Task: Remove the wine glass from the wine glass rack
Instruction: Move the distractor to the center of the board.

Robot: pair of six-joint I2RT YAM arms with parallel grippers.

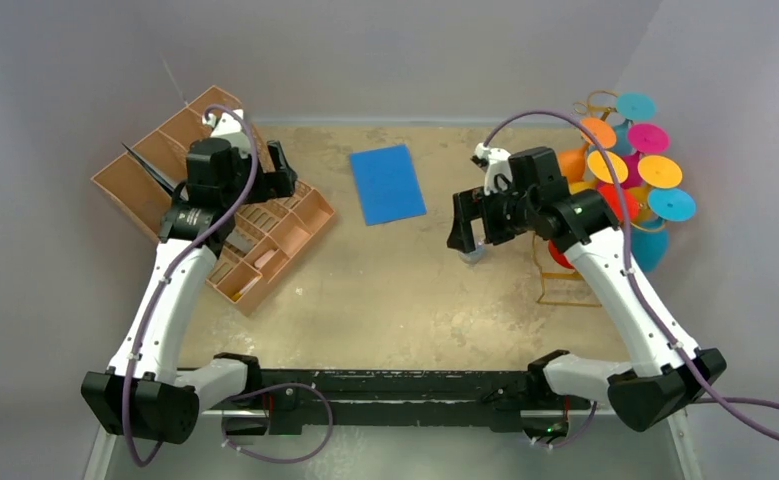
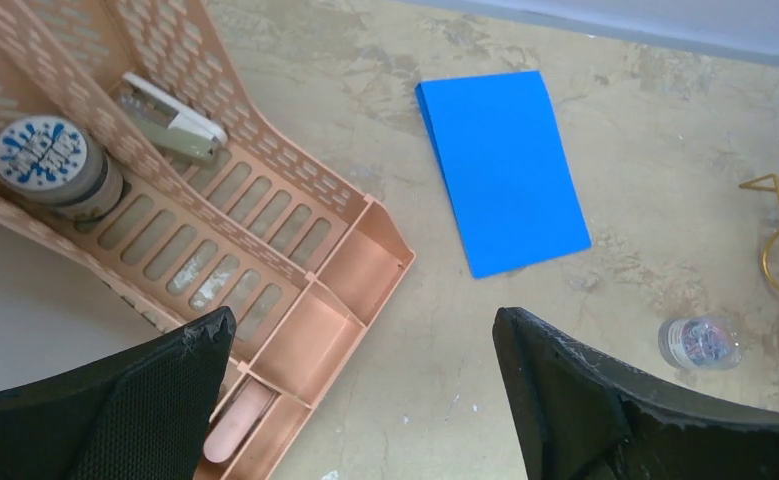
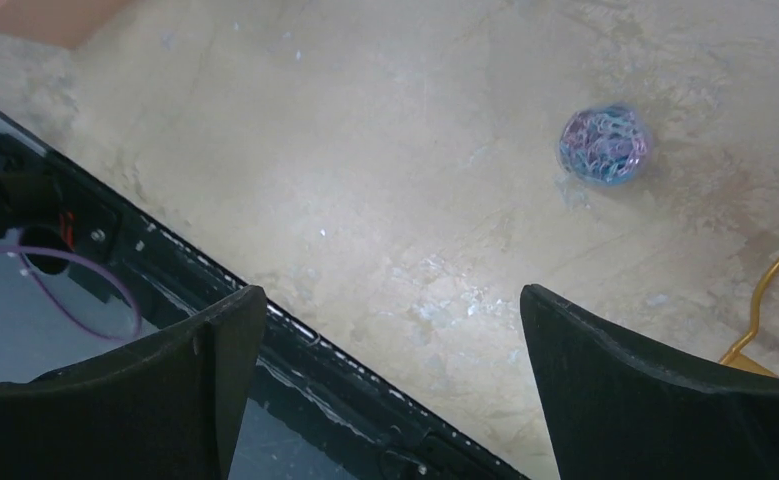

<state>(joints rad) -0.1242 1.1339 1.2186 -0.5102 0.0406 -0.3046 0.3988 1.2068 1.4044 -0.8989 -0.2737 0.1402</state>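
Light falls soft and even across the worktop (image 1: 385, 300). The overhead view is slightly dim and grainy, with only faint shadows beneath the arms (image 1: 165, 290). Ahead of the left end effector (image 2: 365, 330) the worktop is bright and fairly sharp, while its black fingers (image 2: 125, 410) sit close to the lens, dark and almost without detail. Ahead of the right end effector (image 3: 390, 305) a pale sheen washes out the worktop, and the clear object (image 3: 605, 145) beyond it looks soft and blurred.
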